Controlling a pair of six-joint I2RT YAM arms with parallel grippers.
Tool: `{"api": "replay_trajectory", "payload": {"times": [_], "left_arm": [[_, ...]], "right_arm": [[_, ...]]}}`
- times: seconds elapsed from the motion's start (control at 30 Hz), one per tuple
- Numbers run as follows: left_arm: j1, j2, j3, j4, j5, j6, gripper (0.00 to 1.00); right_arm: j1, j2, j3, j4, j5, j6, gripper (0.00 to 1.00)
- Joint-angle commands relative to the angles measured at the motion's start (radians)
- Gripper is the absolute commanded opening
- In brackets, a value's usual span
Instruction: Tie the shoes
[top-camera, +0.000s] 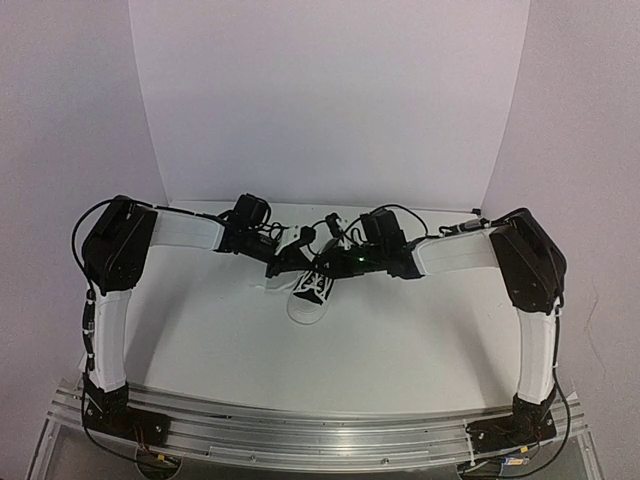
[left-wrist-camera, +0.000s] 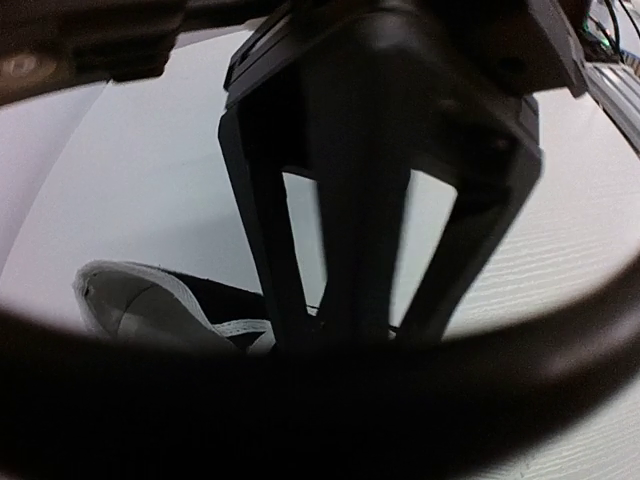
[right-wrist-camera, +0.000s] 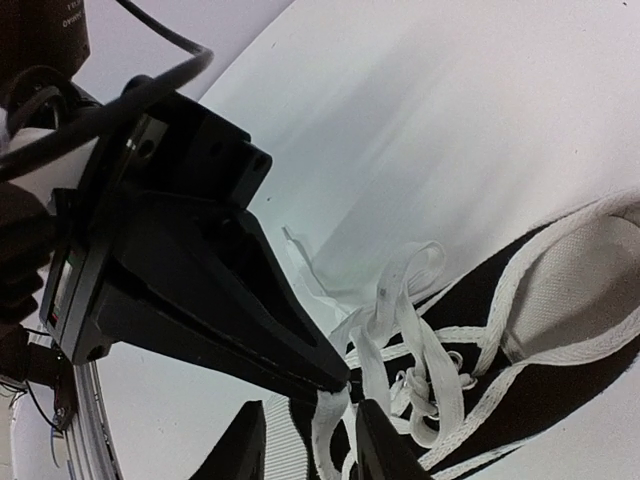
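— Left pincer (right-wrist-camera: 338, 378), how does it stand?

— Its two fingers are pressed together at the tip. One strand (right-wrist-camera: 325, 415) of the white lace (right-wrist-camera: 415, 330) comes out just under that tip, so it pinches the lace.

— And the right pincer (right-wrist-camera: 310, 445)?

— Its fingers stand a little apart, a narrow gap. The same strand hangs down between them; I cannot tell if it touches either finger.

— Where is the sneaker (top-camera: 308, 296)?

— It lies on the white table (top-camera: 400, 340), in the middle between both arms, with the white toe cap (top-camera: 305, 309) toward the arm bases. Both pincers meet just above its laced part, one from each side.

— How does the lace lie?

— In the right wrist view it lies in loose loops over the eyelets. Whether a knot is there, I cannot tell.
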Motion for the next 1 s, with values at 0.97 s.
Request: {"api": "replay_trajectory", "payload": {"times": [0.97], "left_arm": [[-0.004,0.006,0.006,-0.036,-0.136,-0.73,0.0]], "right_arm": [[-0.011,0.046,0.119,-0.177,0.145,0.135,0.25]]}}
